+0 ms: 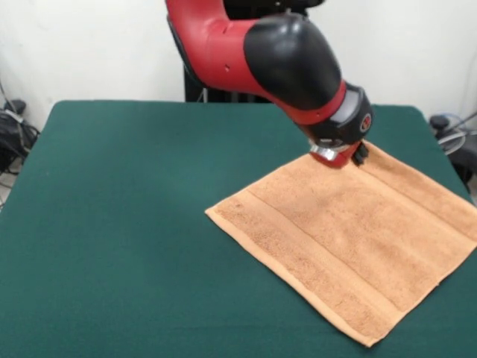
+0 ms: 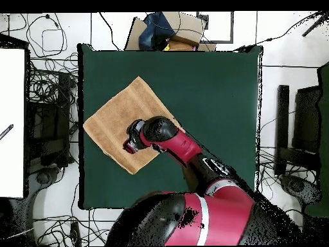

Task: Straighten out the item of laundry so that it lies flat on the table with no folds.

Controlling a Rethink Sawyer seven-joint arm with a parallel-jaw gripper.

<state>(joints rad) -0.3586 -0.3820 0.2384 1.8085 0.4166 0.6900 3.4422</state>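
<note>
In the front view, the left half of the large rectangular desk (image 1: 112,224), covered in dark green felt-like cloth, lies bare. From the middle rightward spreads the light orange-brown terry hand towel (image 1: 350,239), roughly square and turned like a diamond, one corner pointing to about 9 o'clock near the desk's centre, another toward 5 o'clock by the near edge. It lies spread out with woven border bands running along its near-left side and its far-right side; its right corner runs out of the picture at 3 o'clock. The red and black arm (image 1: 261,52) comes in from 12 o'clock and slants down to the right, ending over the towel's far corner. There the end effector (image 1: 339,154) sits low at the cloth, at about 1 o'clock from the towel's middle; whether its tips are apart or together I cannot tell, nor whether they touch the cloth.

In the overhead view the towel (image 2: 115,119) lies in the desk's (image 2: 212,116) left part, with the end effector (image 2: 130,143) above its lower right side.
</note>
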